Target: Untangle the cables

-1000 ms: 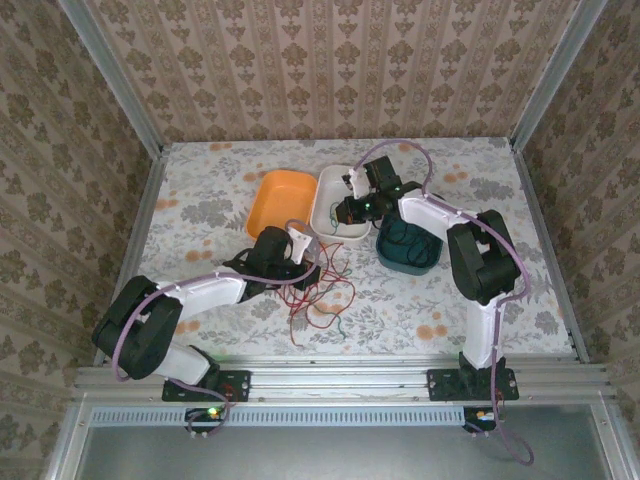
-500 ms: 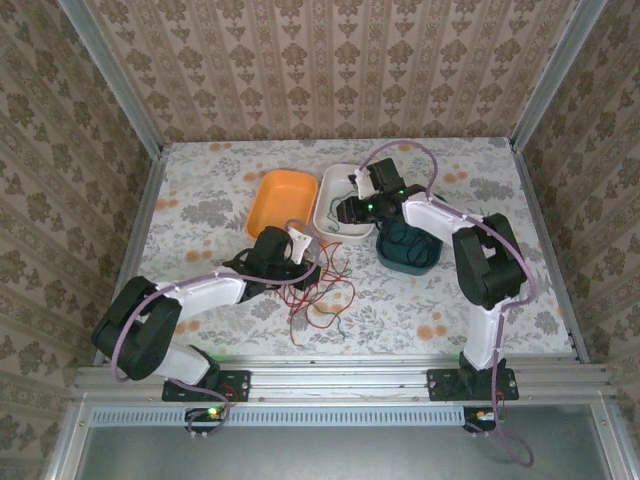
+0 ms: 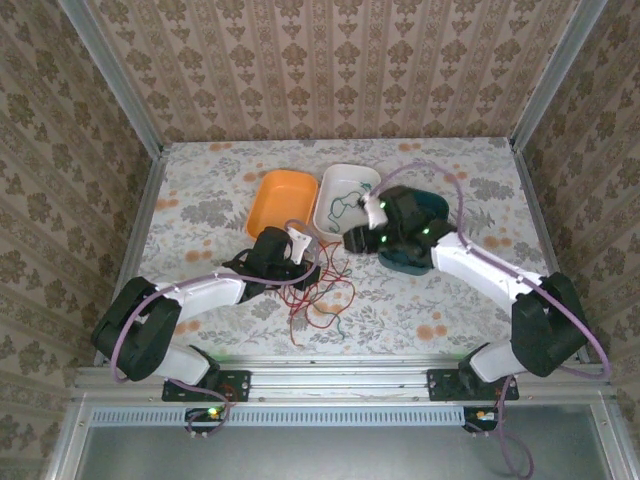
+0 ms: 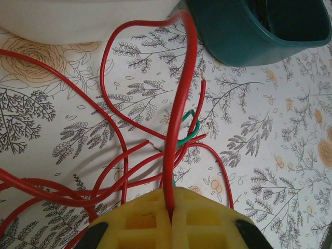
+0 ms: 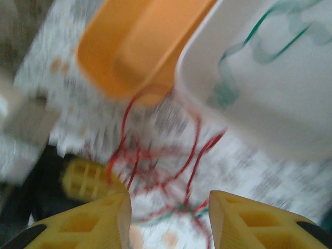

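Red cables [image 4: 190,72], green cable [image 4: 189,138]; orange tray [image 3: 283,203], white tray [image 3: 345,195], teal bin [image 4: 244,31]; floral table [image 3: 200,200].

- An orange tray [image 3: 283,197], a white tray [image 3: 325,190] and a teal bin [image 3: 408,262] crowd mid-desk.
- Loose red cables [image 3: 322,292] sprawl just before them.
- The desk [image 3: 200,200] lies open at far left and near right.

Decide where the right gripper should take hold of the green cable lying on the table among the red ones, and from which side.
Likely the green cable at its small bend right of the taut red cable that the left gripper pinches. There it lies tangled on the table, with a red strand across it. Come from above with the open right gripper, jaws across it.
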